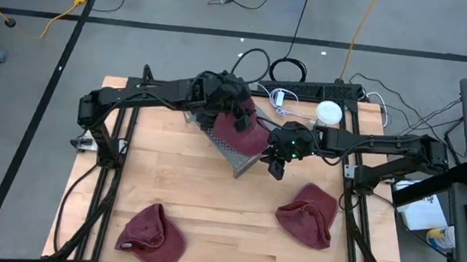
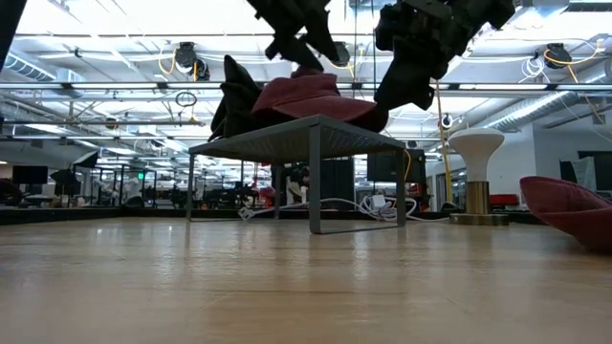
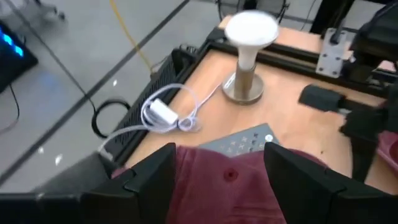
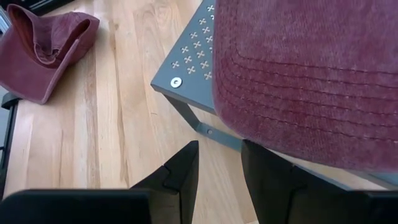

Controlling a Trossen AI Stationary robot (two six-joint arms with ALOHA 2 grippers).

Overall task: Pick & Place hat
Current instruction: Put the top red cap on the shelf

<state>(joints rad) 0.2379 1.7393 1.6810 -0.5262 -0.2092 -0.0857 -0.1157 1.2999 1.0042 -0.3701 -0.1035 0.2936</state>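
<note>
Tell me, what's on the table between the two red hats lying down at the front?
Nothing. In the high view, only bare wooden table runs between the left hat and the right hat. The third hat sits farther back on the grey stand.

High view: overhead, straight down, whole table | Low view: tabletop level, facing across into room | Left wrist view: close above hat on grey rack | Right wrist view: close beside rack | Shared: rack and hat, all views

White lamp, coiled cables at table's far edge.
</note>
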